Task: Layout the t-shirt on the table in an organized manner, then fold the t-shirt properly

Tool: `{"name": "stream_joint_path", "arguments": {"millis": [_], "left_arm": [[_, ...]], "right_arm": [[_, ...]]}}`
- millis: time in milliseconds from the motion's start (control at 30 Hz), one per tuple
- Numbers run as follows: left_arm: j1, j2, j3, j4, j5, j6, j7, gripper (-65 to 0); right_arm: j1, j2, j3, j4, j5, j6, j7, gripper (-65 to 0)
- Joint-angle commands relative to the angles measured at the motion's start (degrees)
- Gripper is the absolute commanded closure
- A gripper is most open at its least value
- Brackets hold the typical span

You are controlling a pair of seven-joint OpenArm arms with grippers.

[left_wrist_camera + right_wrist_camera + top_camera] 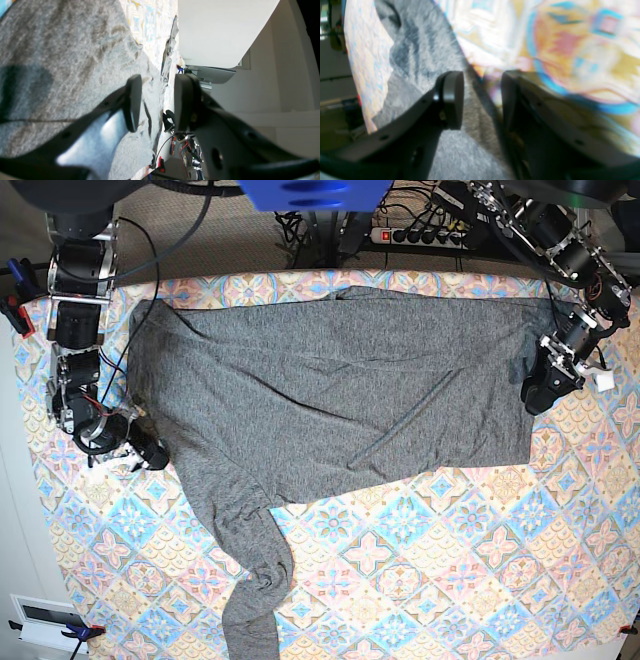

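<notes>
The dark-grey t-shirt [330,380] lies spread across the back half of the patterned table [450,560], with one long sleeve [262,580] trailing to the front edge. My left gripper [537,395] is raised above the shirt's right edge. In the left wrist view the left gripper [157,102] is open, the edge of the t-shirt [62,62] running up between its jaws over the table [147,20]. My right gripper [152,454] rests at the shirt's left edge. Close up, the right gripper [482,100] is open too, straddling the border of the t-shirt [420,50] and the table [570,45].
A power strip [420,232] and cables lie behind the table's back edge. Both arm bases stand at the back corners. A red clamp [20,315] grips the left table edge. A white panel [220,30] rises beyond the table in the left wrist view.
</notes>
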Motion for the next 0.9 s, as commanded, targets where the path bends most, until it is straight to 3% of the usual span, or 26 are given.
{"name": "stream_joint_path", "arguments": {"millis": [0, 467, 700, 867], "left_arm": [[-0.5, -1.0, -1.2, 1.1, -1.6, -0.2, 0.0, -21.2], [-0.9, -1.4, -3.2, 1.1, -1.6, 0.0, 0.0, -21.0], [-1.0, -1.4, -3.2, 1.1, -1.6, 0.0, 0.0, -21.0], [-1.0, -1.4, -3.1, 1.1, -1.6, 0.1, 0.0, -21.0]], "right_arm": [[1.3, 0.9, -0.5, 0.7, 0.3, 0.4, -0.3, -23.8], [1.2, 0.7, -1.4, 0.7, 0.3, 0.4, -0.7, -23.8], [1.0, 0.7, -7.3, 1.0, 0.3, 0.4, -0.6, -23.8], [0.9, -2.0, -9.3, 1.0, 0.3, 0.4, -0.6, -23.6]]}}
